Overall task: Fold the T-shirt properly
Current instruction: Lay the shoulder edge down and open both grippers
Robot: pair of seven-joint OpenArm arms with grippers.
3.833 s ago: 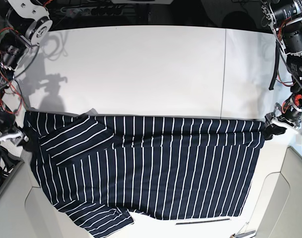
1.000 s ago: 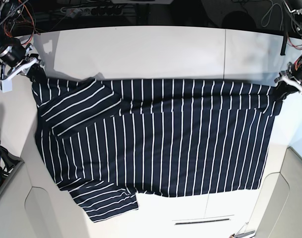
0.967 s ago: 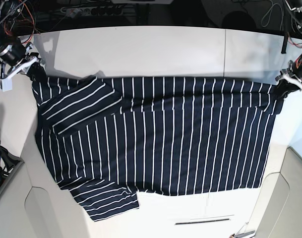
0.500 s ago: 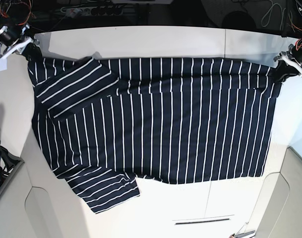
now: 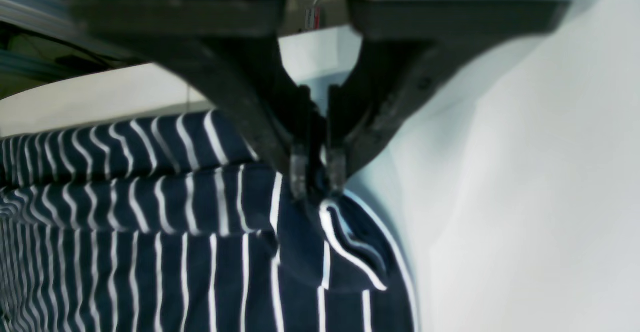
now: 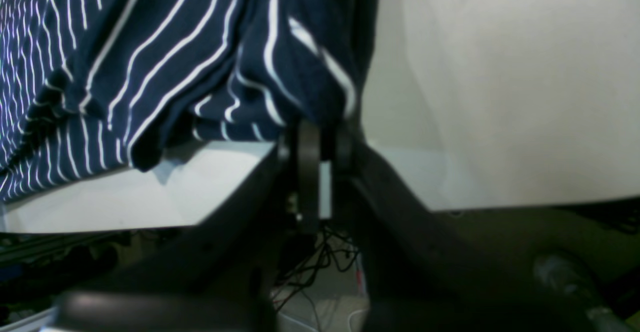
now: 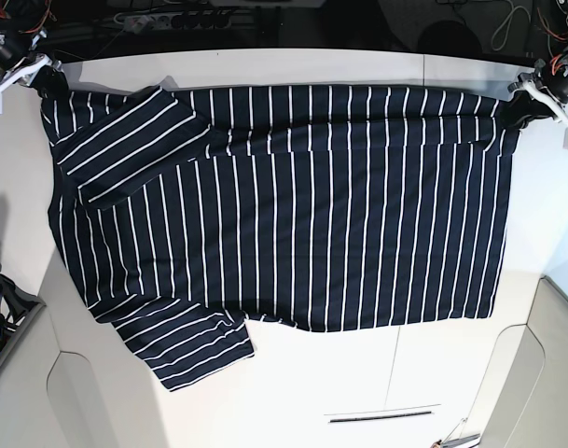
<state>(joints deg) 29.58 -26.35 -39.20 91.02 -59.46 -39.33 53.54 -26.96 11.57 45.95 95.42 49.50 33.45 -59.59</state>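
From above, the T-shirt (image 7: 284,205) lay spread across the white counter (image 7: 293,65), its stripes running from the far edge toward the near one. One sleeve was folded over the body near the far corner on the view's left, and the other sleeve stuck out at the near edge on the same side. The far hem ran nearly straight between the two arms. The right tool (image 7: 43,77) sat at the far corner on the view's left and the left tool (image 7: 526,105) at the far corner on the view's right, but at that distance the grip itself was too small to read.

The wrist views filled that in. The left wrist camera showed the left tool (image 5: 318,169) pinched narrow on a bunched corner of the shirt (image 5: 210,232), the cloth puckering just below the fingertips (image 5: 298,168) with bare counter (image 5: 525,197) beside it. The right wrist camera showed the right tool (image 6: 320,132) likewise clamped on a gathered corner of the shirt (image 6: 200,57), and there the fabric hung in loose folds, lifted off the counter (image 6: 500,82) near its edge. Cables (image 6: 330,267) were visible below the counter edge.
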